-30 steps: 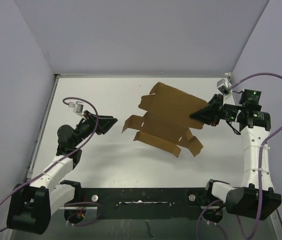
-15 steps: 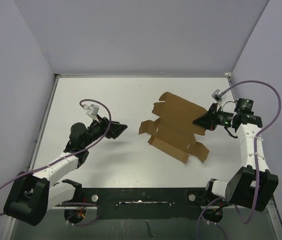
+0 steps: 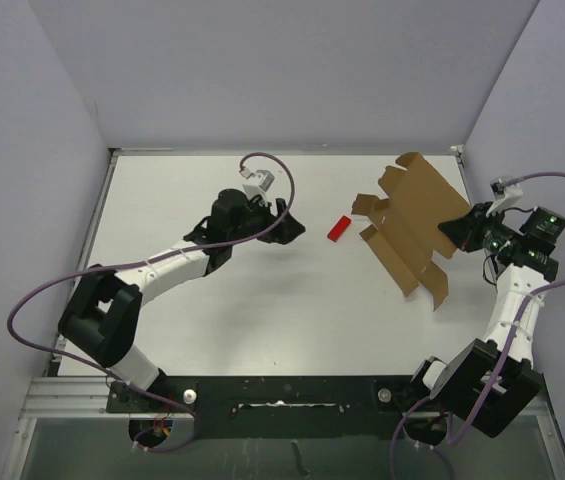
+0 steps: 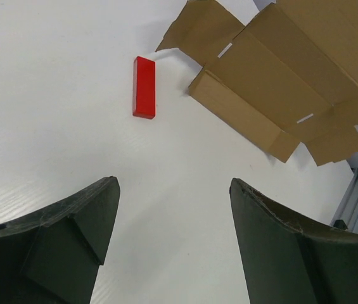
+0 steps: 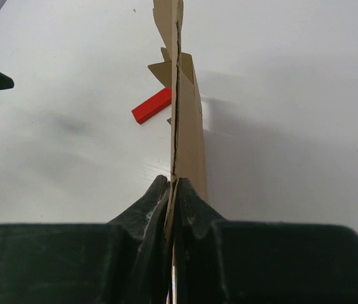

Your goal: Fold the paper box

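Pinching the paper box [image 3: 412, 222] edge, your right gripper [image 5: 172, 189] holds it tilted, likely so your partly open left gripper [image 4: 173, 190] reaches the red block [image 4: 144, 87].

The paper box [image 3: 414, 222] is a brown die-cut cardboard sheet, not yet folded up, with its flaps and slotted tabs spread out. One edge is pinched between the closed fingers of the right gripper [image 3: 459, 232]. From there the sheet runs straight out ahead of them, standing on edge.
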